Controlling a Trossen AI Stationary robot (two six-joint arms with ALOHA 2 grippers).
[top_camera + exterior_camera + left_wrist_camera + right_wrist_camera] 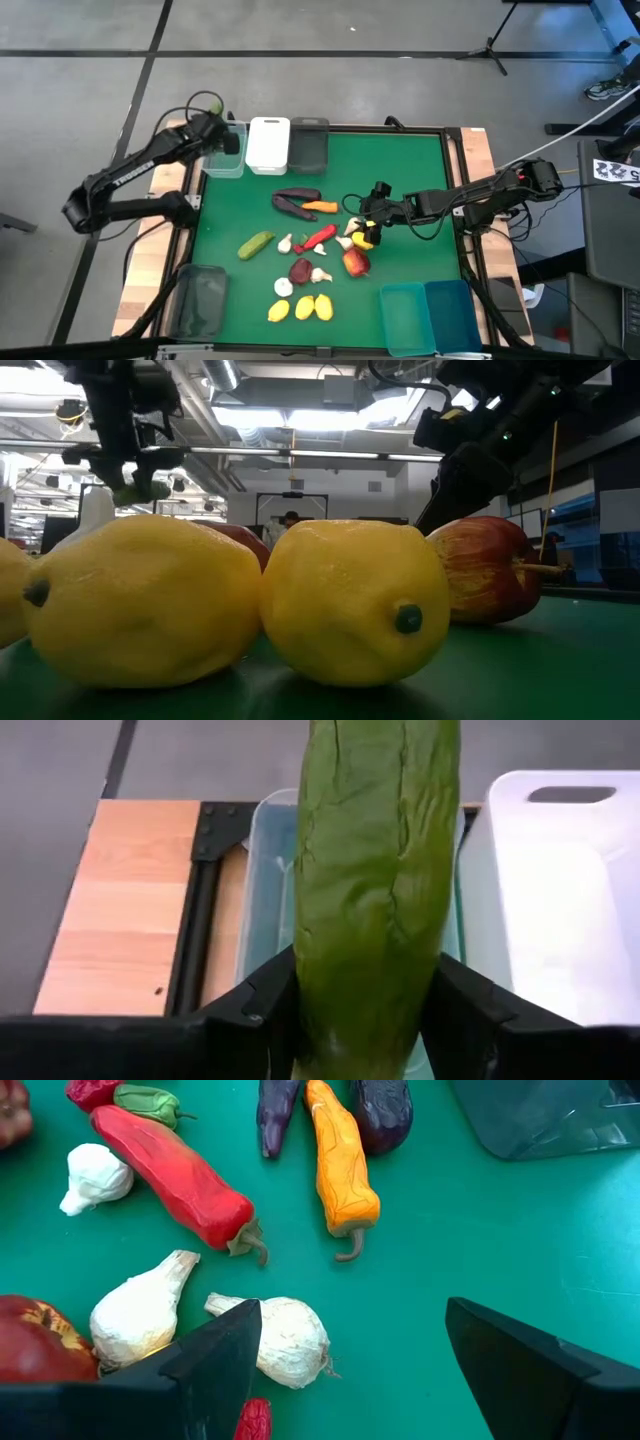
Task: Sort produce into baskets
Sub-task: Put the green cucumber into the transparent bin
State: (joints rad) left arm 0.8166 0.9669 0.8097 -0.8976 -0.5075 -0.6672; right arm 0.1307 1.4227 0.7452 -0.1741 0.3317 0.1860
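Far left, the left gripper (370, 1010) holds a cucumber (375, 880) clamped above the clear bin (224, 152); next, release it inside. Right gripper (345, 1350), fingers apart, hovers over a garlic bulb (285, 1340), ready to descend and close.

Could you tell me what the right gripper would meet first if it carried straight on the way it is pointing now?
Most likely the green mat: the right gripper is open, with bare mat between its jaws. A white garlic bulb lies just beside one jaw, though depth is unclear.
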